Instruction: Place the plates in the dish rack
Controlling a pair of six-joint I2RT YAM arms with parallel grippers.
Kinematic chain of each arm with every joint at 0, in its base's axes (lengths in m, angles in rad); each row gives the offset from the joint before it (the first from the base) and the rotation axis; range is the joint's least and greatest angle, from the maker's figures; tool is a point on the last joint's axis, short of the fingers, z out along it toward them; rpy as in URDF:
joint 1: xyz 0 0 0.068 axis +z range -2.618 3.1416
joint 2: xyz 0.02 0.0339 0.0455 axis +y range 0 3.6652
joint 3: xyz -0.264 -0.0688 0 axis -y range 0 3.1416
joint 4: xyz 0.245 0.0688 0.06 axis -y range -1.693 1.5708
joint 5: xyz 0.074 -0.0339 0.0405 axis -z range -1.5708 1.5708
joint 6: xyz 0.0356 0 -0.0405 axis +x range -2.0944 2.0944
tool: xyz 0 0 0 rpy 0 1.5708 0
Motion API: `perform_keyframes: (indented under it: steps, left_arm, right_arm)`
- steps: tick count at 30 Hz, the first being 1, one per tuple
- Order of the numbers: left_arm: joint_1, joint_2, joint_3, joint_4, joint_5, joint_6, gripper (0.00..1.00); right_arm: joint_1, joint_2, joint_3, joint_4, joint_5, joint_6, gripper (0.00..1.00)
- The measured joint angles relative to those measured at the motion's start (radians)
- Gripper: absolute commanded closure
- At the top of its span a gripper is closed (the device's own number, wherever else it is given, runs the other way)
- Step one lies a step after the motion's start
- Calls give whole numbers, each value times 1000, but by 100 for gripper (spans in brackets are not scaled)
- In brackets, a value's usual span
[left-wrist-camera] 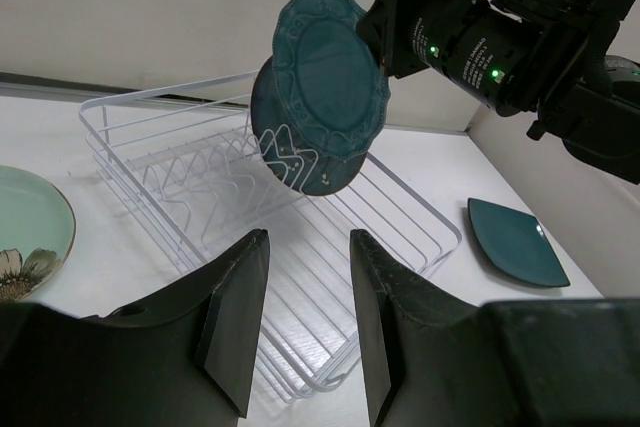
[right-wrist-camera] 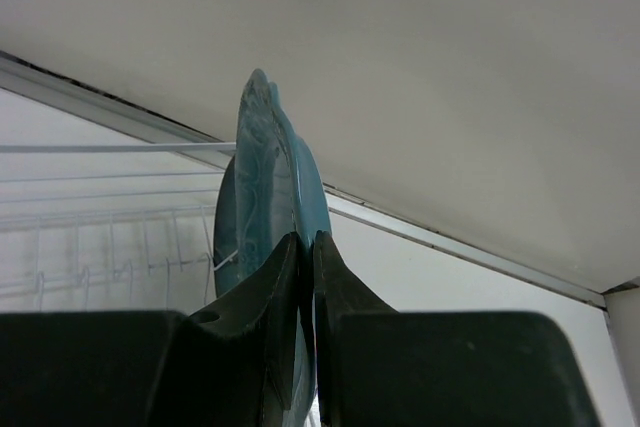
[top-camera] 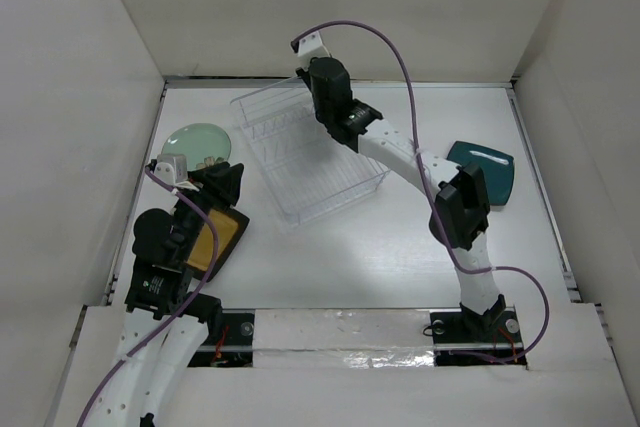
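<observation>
The clear dish rack (top-camera: 330, 192) lies at the table's middle back. My right gripper (right-wrist-camera: 306, 237) is shut on the rim of the scalloped dark teal plate (left-wrist-camera: 335, 77) and holds it upright, its lower edge down among the rack's tines (left-wrist-camera: 290, 152). A second round dark teal plate (left-wrist-camera: 262, 97) stands just behind it. My left gripper (left-wrist-camera: 308, 237) is open and empty, near the rack's left side above the mustard-yellow square plate (top-camera: 225, 237). The mint green plate (top-camera: 197, 142) lies at the left. The square teal plate (top-camera: 485, 172) lies at the right.
White walls enclose the table on three sides. The right arm's elbow (top-camera: 462, 209) hangs next to the square teal plate. The rack (left-wrist-camera: 130, 107) sits askew, its long side running from back left to front right.
</observation>
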Motion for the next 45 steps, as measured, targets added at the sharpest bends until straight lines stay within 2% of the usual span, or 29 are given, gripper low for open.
perform_keyframes:
  steps: [10, 19, 26, 29, 30, 31, 33, 35, 39, 42, 43, 44, 45]
  left_arm:
    - [0, 0, 0, 0, 0, 0, 65]
    - [0, 0, 0, 0, 0, 0, 65]
    - [0, -1, 0, 0, 0, 0, 65]
    - [0, -1, 0, 0, 0, 0, 65]
    - [0, -1, 0, 0, 0, 0, 65]
    - [0, -1, 0, 0, 0, 0, 65]
    - [0, -1, 0, 0, 0, 0, 65]
    - [0, -1, 0, 0, 0, 0, 65]
    - [0, -1, 0, 0, 0, 0, 65]
    - [0, -1, 0, 0, 0, 0, 65]
    - [0, -2, 0, 0, 0, 0, 65]
    - [0, -2, 0, 0, 0, 0, 65]
    - [0, -2, 0, 0, 0, 0, 65]
  right_arm:
    - [-5, 3, -60, 3, -23, 68, 100]
    - [-45, 3, -152, -29, -117, 220, 100]
    - [-93, 3, -159, -44, -188, 320, 100]
    - [-101, 3, -159, -51, -191, 343, 74]
    - [-102, 3, -161, -48, -190, 348, 56]
    - [-101, 3, -163, -38, -198, 360, 50]
    - [-98, 0, -170, -13, -208, 372, 40]
    - [-93, -5, -177, -1, -216, 376, 39]
    - [-89, -54, -222, 13, -235, 398, 27]
    - [-89, -142, -290, 23, -247, 414, 28]
    - [-90, -179, -314, 27, -249, 423, 31]
    - [-91, -223, -352, 47, -254, 433, 38]
    - [-96, -278, -399, 63, -257, 447, 67]
